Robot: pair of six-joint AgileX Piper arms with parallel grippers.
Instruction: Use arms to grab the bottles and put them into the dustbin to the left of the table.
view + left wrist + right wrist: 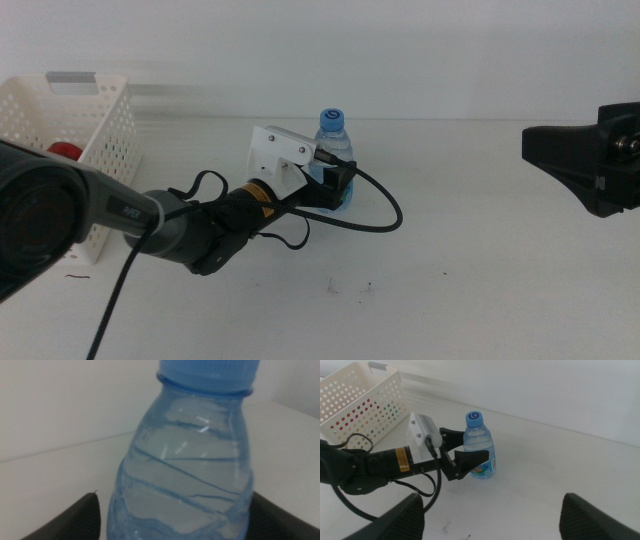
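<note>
1. Stretching across the whole scene, the white table carries a few small dark specks near its front edge.
2. Reaching in from the left, the left arm lies low over the tabletop, a thick black cable looping from its white housing out to the right.
3. Standing at the far left of the table, the white perforated dustbin shows something red inside through its open top; the right wrist view also shows coloured shapes through its side holes, too small to name.
4. Waiting at the right edge of the scene, the right gripper hangs well apart from the bottle, its two dark jaws partly open with only bare table between them.
5. Wide open around the bottle's lower body, the left gripper has one dark jaw on each side of it; the left wrist view shows both jaws close to the plastic, though whether they actually press it cannot be told.
6. Standing upright near the middle of the table, toward the far side, the small clear water bottle sits between those jaws, to the right of the dustbin.
7. Topping the bottle, the blue cap is on and faces upward.
</note>
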